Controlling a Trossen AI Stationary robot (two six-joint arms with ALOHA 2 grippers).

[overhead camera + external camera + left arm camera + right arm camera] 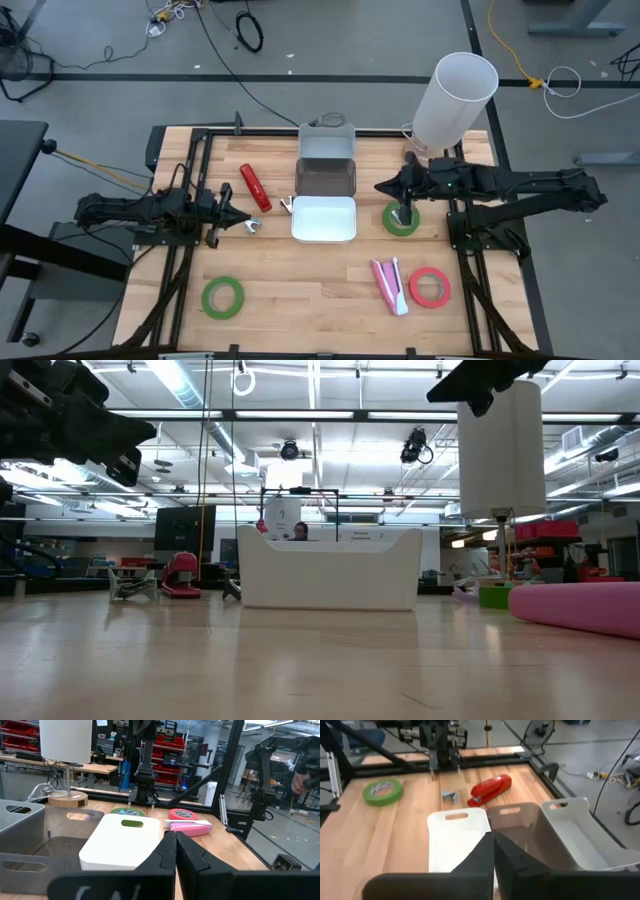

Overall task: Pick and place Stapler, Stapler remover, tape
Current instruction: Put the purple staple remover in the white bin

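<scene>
Red stapler (no legible writing) on table.

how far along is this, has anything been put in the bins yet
Nothing looks done: the three bins show nothing inside. Nothing is in hand: the left gripper and right gripper are both shut and hold nothing. Left to move: the red stapler, the staple remover, the pink stapler, and the tape rolls, green and red.
</scene>
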